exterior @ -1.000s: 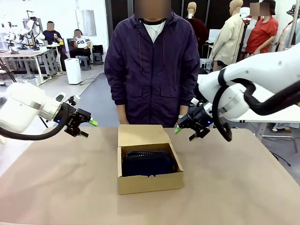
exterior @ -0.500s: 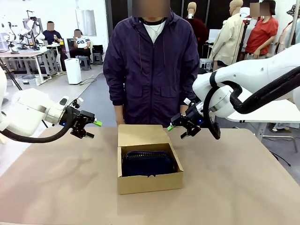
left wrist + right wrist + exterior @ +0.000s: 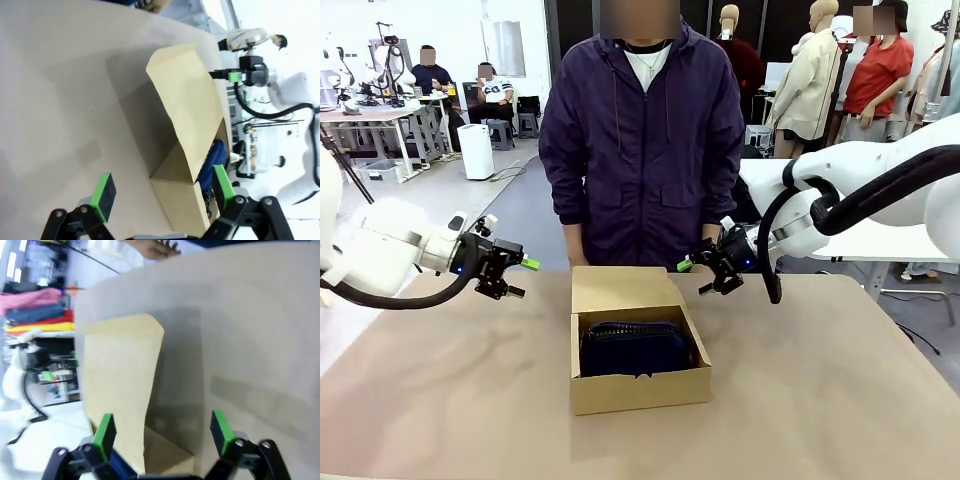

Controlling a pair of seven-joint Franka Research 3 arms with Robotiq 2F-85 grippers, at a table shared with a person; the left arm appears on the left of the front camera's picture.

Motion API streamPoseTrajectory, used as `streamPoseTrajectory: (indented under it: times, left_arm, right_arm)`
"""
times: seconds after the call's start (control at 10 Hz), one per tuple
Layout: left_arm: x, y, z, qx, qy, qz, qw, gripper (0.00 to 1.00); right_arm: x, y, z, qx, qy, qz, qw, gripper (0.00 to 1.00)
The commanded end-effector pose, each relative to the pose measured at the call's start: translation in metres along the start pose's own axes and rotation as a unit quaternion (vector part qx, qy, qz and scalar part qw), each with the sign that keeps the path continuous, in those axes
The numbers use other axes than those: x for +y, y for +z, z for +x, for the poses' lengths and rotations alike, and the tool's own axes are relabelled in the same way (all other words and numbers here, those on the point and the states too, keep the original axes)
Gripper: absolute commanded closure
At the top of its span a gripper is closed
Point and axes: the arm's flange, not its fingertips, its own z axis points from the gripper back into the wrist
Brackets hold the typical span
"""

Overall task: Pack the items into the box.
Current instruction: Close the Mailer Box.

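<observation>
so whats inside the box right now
A dark navy pouch lies in the cardboard box and covers nearly all of its floor. Anything under the pouch is hidden. The flap lid stands open.

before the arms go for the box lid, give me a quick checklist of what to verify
1. Pouch lies inside the box: ok.
2. Lid flap is up and open, nothing resting on it: ok.
3. Left gripper is open and holds nothing, left of the flap: ok.
4. Right gripper is open and holds nothing, right of the flap: ok.
5. Knife and stapler packed: cannot tell; the pouch covers the inside of the box.
6. Person's hands clear of the flap: ok; a hand rests near the far table edge.
</observation>
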Motion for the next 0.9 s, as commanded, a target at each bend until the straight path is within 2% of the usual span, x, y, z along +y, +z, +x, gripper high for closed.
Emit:
streamPoseTrajectory:
  times: [0.0,0.1,0.2,0.3,0.7,0.8]
  left_arm:
    - [0.010,-0.012,0.005,-0.008,-0.004,-0.065,0.998,0.00]
    - [0.011,-0.024,0.006,-0.004,-0.002,-0.064,0.998,0.00]
    - [0.011,-0.041,0.009,0.012,-0.007,-0.094,0.995,0.00]
    - [0.011,-0.060,0.013,0.030,0.001,-0.090,0.996,0.00]
    - [0.007,-0.104,0.021,0.028,0.009,-0.123,0.992,0.00]
    - [0.004,-0.109,0.022,0.015,-0.001,-0.127,0.992,0.00]
  right_arm:
    - [-0.004,-0.008,0.018,-0.005,-0.012,0.072,0.997,0.00]
    - [-0.002,-0.014,0.021,0.010,-0.009,0.103,0.995,0.00]
    - [-0.002,-0.019,0.023,0.024,-0.017,0.111,0.993,0.00]
    - [0.000,-0.025,0.022,0.045,-0.018,0.127,0.991,0.00]
    - [0.000,-0.034,0.020,0.078,-0.016,0.164,0.983,0.00]
    - [0.001,-0.037,0.019,0.083,-0.015,0.169,0.982,0.00]
